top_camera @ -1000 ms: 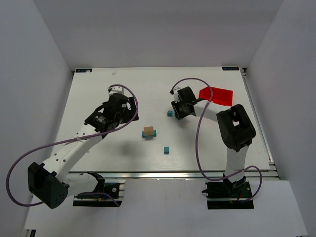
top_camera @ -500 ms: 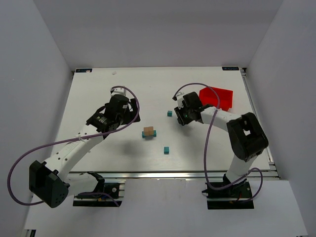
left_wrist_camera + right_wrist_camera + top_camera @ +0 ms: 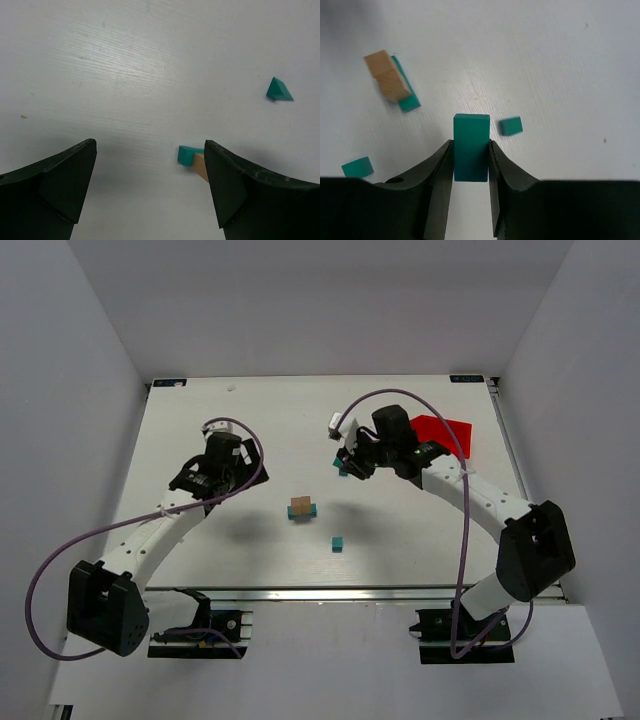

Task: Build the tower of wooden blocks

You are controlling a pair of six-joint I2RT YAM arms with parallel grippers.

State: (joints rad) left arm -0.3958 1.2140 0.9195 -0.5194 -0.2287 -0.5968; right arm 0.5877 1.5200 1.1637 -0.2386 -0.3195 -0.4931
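The wood block tower [image 3: 302,508] is two tan blocks side by side on a teal block, mid-table; it also shows in the right wrist view [image 3: 390,78] and the left wrist view [image 3: 192,157]. My right gripper [image 3: 471,150] is shut on an oblong teal block [image 3: 471,142], held above the table. In the top view the right gripper [image 3: 350,462] is up and to the right of the tower. My left gripper [image 3: 150,150] is open and empty, and in the top view it [image 3: 205,475] is left of the tower.
A loose teal cube [image 3: 511,125] lies below the held block and shows in the top view [image 3: 343,471]. Another teal cube [image 3: 338,543] lies nearer than the tower. A red bin [image 3: 442,430] stands at the back right.
My left gripper has drawn back to the left, away from the tower. My right arm has swung its elbow out to the right, and its gripper has shifted a little left.
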